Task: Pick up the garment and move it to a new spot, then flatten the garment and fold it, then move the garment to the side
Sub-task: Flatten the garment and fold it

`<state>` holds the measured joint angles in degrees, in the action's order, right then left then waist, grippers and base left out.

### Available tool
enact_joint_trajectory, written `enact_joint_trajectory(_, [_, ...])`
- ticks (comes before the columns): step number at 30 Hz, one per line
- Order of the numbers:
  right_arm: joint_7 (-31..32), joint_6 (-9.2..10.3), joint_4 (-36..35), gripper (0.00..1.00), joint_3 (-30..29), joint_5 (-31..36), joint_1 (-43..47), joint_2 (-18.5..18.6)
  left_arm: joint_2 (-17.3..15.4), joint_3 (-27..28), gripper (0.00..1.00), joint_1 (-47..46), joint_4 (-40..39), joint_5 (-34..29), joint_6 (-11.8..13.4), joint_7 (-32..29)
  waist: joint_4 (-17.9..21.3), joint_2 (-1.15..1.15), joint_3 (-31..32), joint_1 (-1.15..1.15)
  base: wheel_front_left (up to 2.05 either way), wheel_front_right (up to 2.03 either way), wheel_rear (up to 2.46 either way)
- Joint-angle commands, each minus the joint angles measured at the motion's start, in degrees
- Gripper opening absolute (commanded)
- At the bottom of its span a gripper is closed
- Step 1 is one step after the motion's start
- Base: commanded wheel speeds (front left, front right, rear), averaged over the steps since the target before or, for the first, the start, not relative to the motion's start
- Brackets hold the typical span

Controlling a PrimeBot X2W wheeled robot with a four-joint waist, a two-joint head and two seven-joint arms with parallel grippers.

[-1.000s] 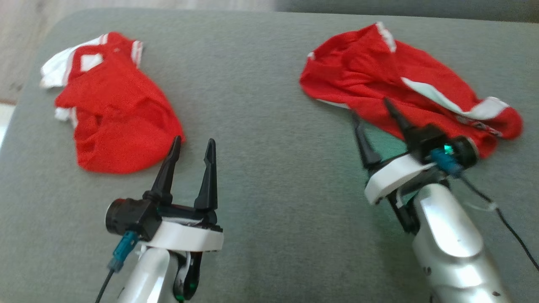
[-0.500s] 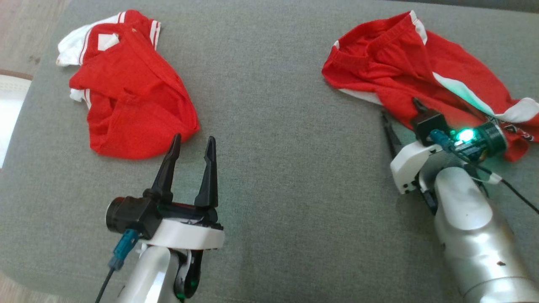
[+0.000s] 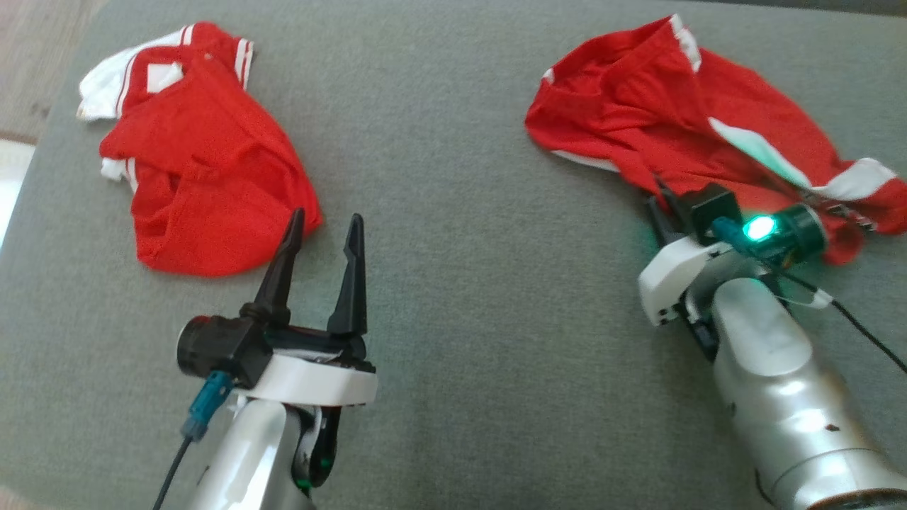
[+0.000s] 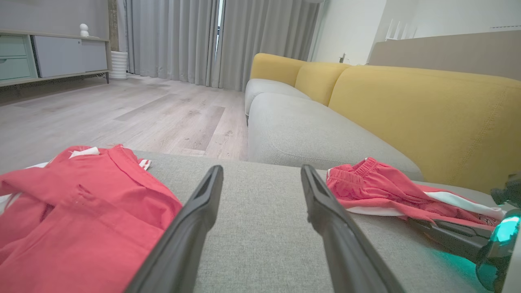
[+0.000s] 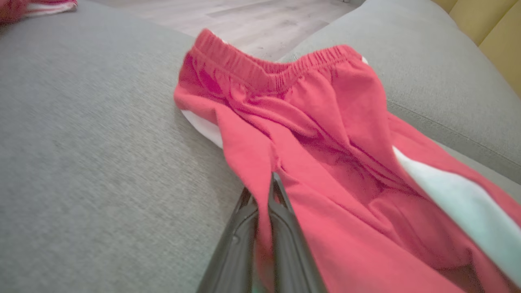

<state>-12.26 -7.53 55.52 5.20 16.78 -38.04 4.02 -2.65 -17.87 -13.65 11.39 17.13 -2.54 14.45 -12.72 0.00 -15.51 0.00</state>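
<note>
The red elasticated shorts with white side panels (image 3: 680, 120) are seen crumpled at the right of the grey woven cushion (image 3: 460, 297). Their near edge is pinched by the right tool (image 5: 262, 188), whose fingers are drawn narrow onto a fold of cloth. The pick-up is judged to be the step in hand. Only a small fold appears to be caught, so the lift is best taken slowly and straight up until the whole garment is carried free; with a sideways tug the thin cloth could be lost.

The left tool (image 3: 325, 218) is held wide and empty, low over the cushion. Just beside its left finger a second red garment with white trim (image 3: 205, 170) is spread, and it is to be kept out of any sweep. Bare cushion between the two garments is offered as a new spot. A black cable (image 3: 864, 336) is trailed from the right arm near the shorts and could be snagged. Beyond, a yellow sofa back (image 4: 427, 114) and a pale wooden floor (image 4: 142, 110) are seen.
</note>
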Motion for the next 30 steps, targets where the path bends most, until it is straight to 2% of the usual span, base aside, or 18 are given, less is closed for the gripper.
enact_joint_trajectory(1, [-1.48,0.04,-1.62,0.0,3.85,-3.28,0.24,-1.13,-0.22,2.5,1.0,-0.97,-1.23,-0.36,-0.21,0.55,1.35,0.0,1.53,0.0,0.0,0.0,0.0])
enact_joint_trajectory(13, [-2.0,0.04,-10.44,0.0,25.6,-23.07,9.05,-0.71,-0.22,4.4,1.0,2.78,-1.11,-1.44,0.22,0.55,7.55,0.0,8.64,0.0,0.0,0.0,0.0])
enact_joint_trajectory(16, [0.3,0.04,-15.48,0.0,32.05,-30.25,11.22,1.69,-0.22,4.62,1.0,3.61,-1.3,-1.57,0.25,0.55,8.74,0.0,9.75,0.0,0.0,0.0,0.0])
enact_joint_trajectory(17, [0.3,0.04,-15.48,0.0,32.05,-30.25,11.22,1.69,-0.22,4.62,1.0,3.61,-1.3,-1.57,0.25,0.55,8.74,0.0,9.75,0.0,0.0,0.0,0.0])
enact_joint_trajectory(20, [3.56,0.04,-22.79,0.0,36.79,-36.79,12.44,6.54,-0.22,4.63,1.0,3.92,-1.66,-1.55,0.34,0.55,9.35,0.0,9.87,0.0,0.0,0.0,0.0])
enact_joint_trajectory(25, [8.24,0.04,-31.16,0.0,35.98,-42.28,12.26,13.96,-0.22,4.02,1.0,3.78,-2.13,-1.36,0.31,0.55,9.05,0.0,8.97,0.0,0.0,0.0,0.0])
enact_joint_trajectory(27, [10.38,0.04,-32.12,0.0,33.11,-43.03,10.93,16.02,-0.22,3.51,1.0,3.4,-2.11,-1.16,0.13,0.55,8.02,0.0,7.89,0.0,0.0,0.0,0.0])
enact_joint_trajectory(30, [13.21,0.04,-30.18,0.0,32.42,-39.57,8.23,18.13,-0.22,3.01,1.0,2.83,-2.01,-1.14,-0.05,0.55,6.53,0.0,6.7,0.0,0.0,0.0,0.0])
